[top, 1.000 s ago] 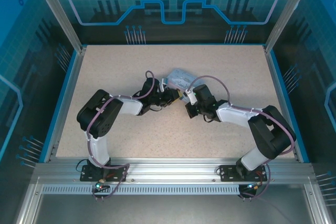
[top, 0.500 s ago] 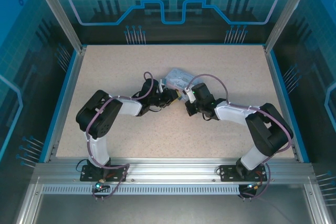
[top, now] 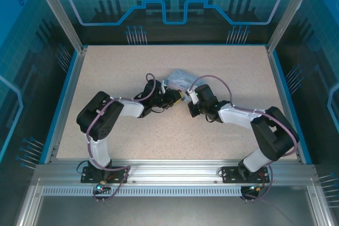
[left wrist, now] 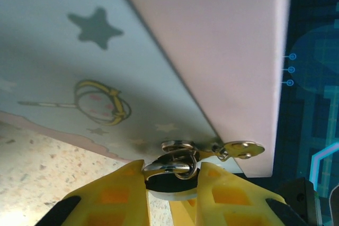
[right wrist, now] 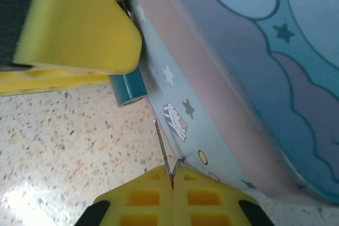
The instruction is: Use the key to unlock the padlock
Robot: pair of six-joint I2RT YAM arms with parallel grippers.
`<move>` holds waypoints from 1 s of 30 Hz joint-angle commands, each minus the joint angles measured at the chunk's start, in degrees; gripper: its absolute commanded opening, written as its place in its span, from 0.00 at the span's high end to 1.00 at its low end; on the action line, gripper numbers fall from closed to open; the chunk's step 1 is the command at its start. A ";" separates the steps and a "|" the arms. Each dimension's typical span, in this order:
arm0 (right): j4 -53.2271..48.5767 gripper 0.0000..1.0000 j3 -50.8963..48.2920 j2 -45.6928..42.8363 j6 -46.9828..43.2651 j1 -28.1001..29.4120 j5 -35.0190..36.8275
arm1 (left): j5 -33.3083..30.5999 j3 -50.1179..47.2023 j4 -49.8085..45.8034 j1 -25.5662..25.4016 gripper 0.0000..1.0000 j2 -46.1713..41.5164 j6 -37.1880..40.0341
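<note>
In the left wrist view my left gripper (left wrist: 170, 172) is shut on the padlock (left wrist: 172, 163), a tiny metal lock. Its shackle hangs through the hasp (left wrist: 241, 149) of the pale blue patterned tin (left wrist: 106, 78). My right gripper (right wrist: 172, 173) is shut on the key (right wrist: 162, 146). The key's thin blade sticks out towards a short teal-dark barrel (right wrist: 127, 89), seemingly the lock's body, under the left finger (right wrist: 74, 25). The tip stops a short gap from that barrel. From above, the left gripper (top: 177, 97) and right gripper (top: 187, 102) meet at the tin's near edge (top: 179, 78).
The tin lies on the speckled table (top: 122, 67), a little behind the middle. Blue rails (top: 63, 99) and clear walls bound the table at the left, right and rear. Both arms bend inward, elbows out, and leave open surface to the left, right and rear.
The tin has hardly moved. The right wrist edged left, then back. Both grippers keep their hold.
</note>
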 commanded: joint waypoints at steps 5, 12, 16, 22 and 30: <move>-0.21 1.00 -3.83 -5.97 2.43 1.64 0.16 | 3.38 1.84 0.59 -1.20 0.92 -2.23 -1.94; -0.55 1.00 -1.58 -3.01 2.55 2.85 0.63 | 3.67 1.87 1.05 -1.39 0.93 -2.16 -2.35; -0.54 1.00 -0.25 -2.02 2.75 2.95 1.64 | 3.90 1.73 1.46 -1.48 0.93 -2.00 -2.63; -1.47 1.00 1.33 -0.56 2.69 2.77 3.14 | 4.18 1.41 2.31 -1.49 0.93 -1.79 -3.09; -1.49 1.00 1.93 0.05 2.60 2.40 3.18 | 4.65 1.33 3.10 -1.60 0.93 -1.11 -3.47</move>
